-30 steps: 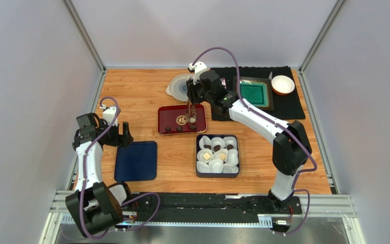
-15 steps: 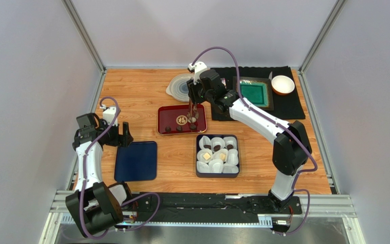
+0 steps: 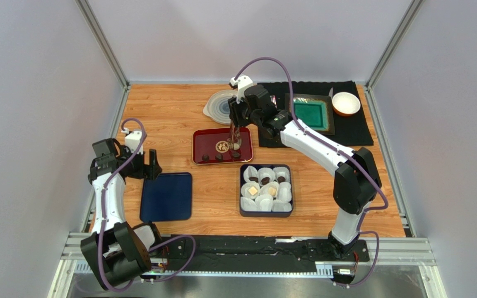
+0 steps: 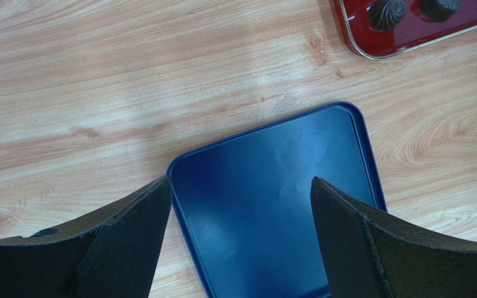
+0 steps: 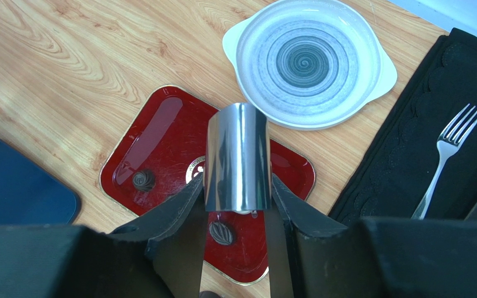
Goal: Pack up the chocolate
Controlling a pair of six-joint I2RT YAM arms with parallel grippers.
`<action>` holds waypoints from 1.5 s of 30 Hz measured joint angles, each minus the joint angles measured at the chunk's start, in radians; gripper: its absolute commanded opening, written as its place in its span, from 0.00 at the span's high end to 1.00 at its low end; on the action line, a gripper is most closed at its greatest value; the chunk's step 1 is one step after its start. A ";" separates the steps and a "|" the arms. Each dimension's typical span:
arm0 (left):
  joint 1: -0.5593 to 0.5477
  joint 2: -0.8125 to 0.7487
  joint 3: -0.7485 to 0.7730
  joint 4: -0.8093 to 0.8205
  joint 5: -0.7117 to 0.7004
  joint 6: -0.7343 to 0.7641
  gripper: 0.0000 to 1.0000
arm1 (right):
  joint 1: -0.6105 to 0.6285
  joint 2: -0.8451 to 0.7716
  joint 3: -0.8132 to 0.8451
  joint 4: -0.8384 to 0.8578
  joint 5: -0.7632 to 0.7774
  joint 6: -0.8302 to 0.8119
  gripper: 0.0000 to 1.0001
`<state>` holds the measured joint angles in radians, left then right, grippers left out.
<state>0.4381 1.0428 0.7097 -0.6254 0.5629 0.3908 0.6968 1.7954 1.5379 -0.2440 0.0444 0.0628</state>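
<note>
right gripper [image 5: 237, 211] clamped on steel tongs [image 5: 236, 155] above red tray [image 5: 160, 127] with chocolate [image 5: 221, 233]; left gripper [image 4: 241, 208] spread wide over blue tray [image 4: 322, 146].

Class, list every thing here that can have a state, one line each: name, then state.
left gripper: open, fingers over the blue tray, holding nothing.
right gripper: shut on the tongs.
tongs: held, tips down at the red tray.
red tray: four chocolates on it.
box: partly filled, some paper cups empty.
blue tray: empty.
plate: empty.
fork: lying on the black mat.
</note>
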 measured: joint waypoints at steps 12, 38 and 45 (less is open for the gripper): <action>0.003 0.000 0.000 0.000 0.000 0.003 0.10 | 0.000 0.000 -0.015 0.017 -0.003 0.006 0.61; 0.008 0.000 0.000 0.000 0.001 0.005 0.10 | -0.010 0.000 -0.018 0.023 -0.010 0.017 0.59; 0.008 0.003 0.000 0.000 0.001 0.005 0.10 | -0.020 0.000 0.001 -0.016 -0.008 0.006 0.59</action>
<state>0.4458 1.0454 0.7097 -0.6254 0.5640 0.3962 0.6765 1.7954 1.5387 -0.2600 0.0368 0.0685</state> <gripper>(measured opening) 0.905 0.408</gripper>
